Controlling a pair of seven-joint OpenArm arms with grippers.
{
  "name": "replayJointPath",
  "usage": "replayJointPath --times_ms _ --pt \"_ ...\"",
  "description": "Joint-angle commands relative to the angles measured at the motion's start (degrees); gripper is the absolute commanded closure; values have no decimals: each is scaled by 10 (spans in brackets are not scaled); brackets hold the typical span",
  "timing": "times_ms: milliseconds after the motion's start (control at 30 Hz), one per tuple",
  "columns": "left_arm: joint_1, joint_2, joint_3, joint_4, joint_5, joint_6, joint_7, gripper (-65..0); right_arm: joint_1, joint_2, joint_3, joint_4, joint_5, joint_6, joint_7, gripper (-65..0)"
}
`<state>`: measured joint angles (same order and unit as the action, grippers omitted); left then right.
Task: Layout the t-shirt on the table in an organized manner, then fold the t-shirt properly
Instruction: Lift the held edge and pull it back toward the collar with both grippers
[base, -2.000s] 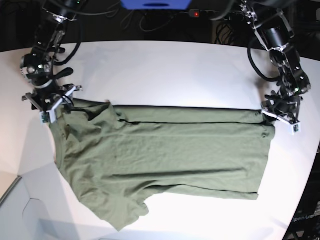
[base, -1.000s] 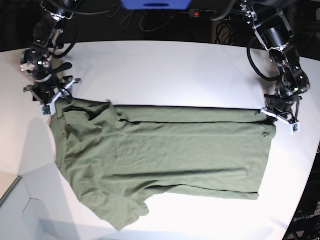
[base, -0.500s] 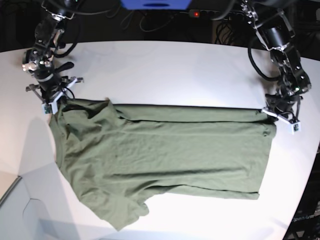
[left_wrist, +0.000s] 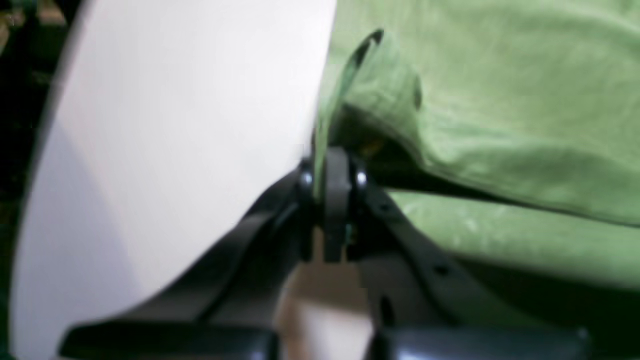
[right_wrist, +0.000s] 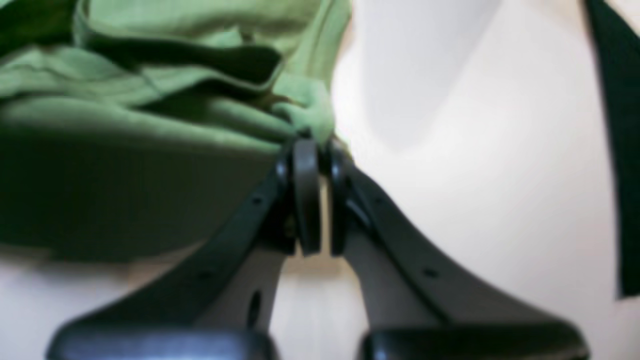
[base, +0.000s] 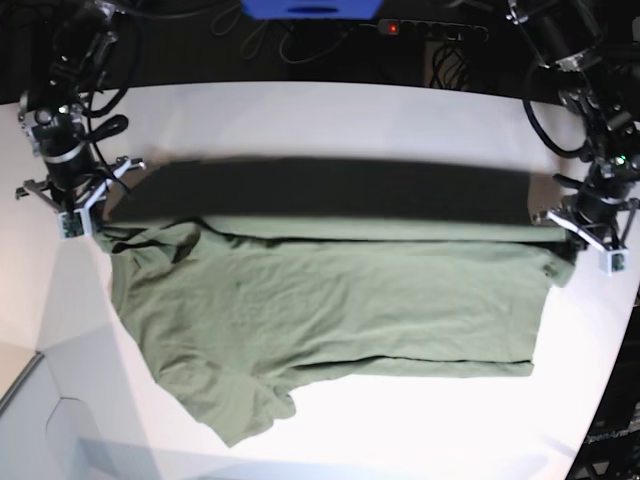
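Across the white table (base: 330, 120) the olive t-shirt (base: 330, 300) lies spread flat, its far edge raised off the surface and casting a dark band of shadow behind it. At the scene's left, the right gripper (base: 75, 205) pinches the shirt's far-left corner, jaws closed on cloth. At the right, the left gripper (base: 590, 235) clamps the far-right corner likewise.

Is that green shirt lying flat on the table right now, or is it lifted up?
Partly lifted. Both grippers, left and right, pinch the t-shirt by its far edge, raised above a dark shadow; the near part rests on the table.
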<state>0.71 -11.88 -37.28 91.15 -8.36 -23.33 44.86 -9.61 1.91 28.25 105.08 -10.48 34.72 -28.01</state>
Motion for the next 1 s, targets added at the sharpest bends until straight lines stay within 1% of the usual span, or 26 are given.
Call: replayJointPath --times_ms 0,67,133,200,267,367,567,767,967 --pt "-15 -14 0 17 0 6 -6 0 19 9 -10 17 5 -3 19 0" --pt "-46 -14 0 22 2 6 12 0 36 24 -34 17 5 -3 18 0" --pt "-82 -15 0 12 3 6 36 0 59 32 -62 8 4 -3 12 0" --pt "-113 -23 3 0 3 6 63 0 86 44 -82 -4 4 -3 -17 0" --pt "-138 -37 22 -12 3 6 90 0 116 50 -91 -15 4 -3 -58 0" --pt "-140 -46 41 -14 2 6 101 0 132 50 -90 -18 4 -3 -105 0" --pt "-102 -46 40 -13 2 6 101 0 86 50 -86 -16 4 -3 -110 0" --pt "-36 -45 39 2 1 6 101 0 38 48 -49 -16 6 -3 -109 0" --pt "29 -43 39 24 1 6 101 0 -34 45 -18 -5 7 -3 -109 0"
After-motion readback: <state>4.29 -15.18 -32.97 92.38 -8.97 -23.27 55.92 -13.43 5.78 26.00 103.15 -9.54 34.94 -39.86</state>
